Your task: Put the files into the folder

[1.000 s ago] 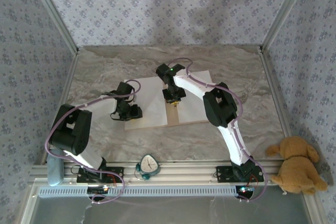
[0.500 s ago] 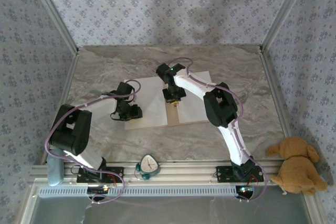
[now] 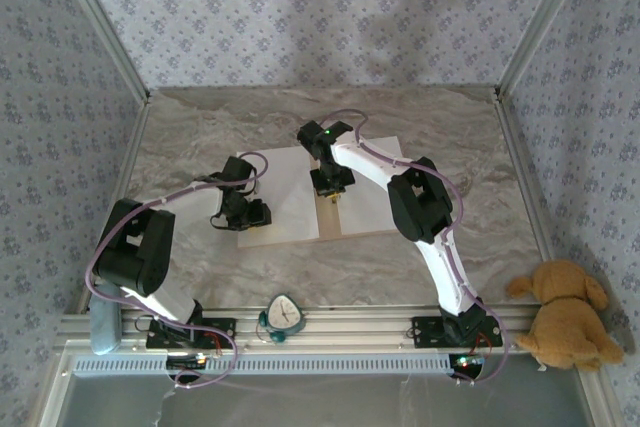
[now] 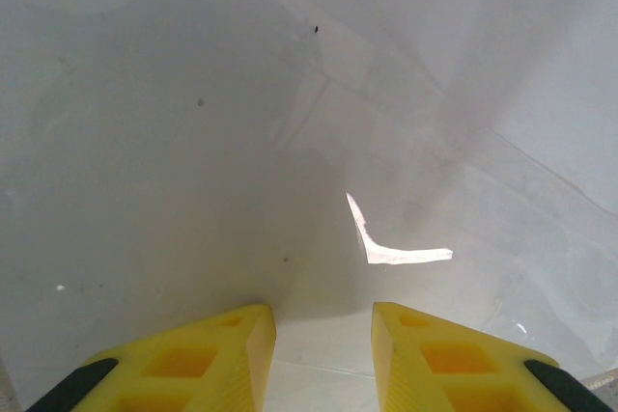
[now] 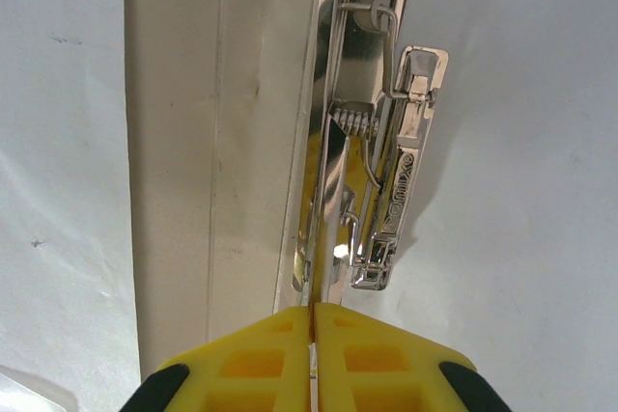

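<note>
1. While your right gripper (image 5: 313, 311) sat closed at the bottom of its wrist view, its tips met at the lower end of the clip (image 5: 386, 171) on the folder (image 5: 183, 142).
2. Your left gripper (image 4: 323, 320) stood partly open over the files (image 4: 193, 142).
3. Seen from above, the files lay on the open folder at mid-frame.

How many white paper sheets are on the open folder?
2 on the folder: one sheet on its left half under the left gripper, the other sheet on its right half beside the clip. More may hide underneath.
</note>
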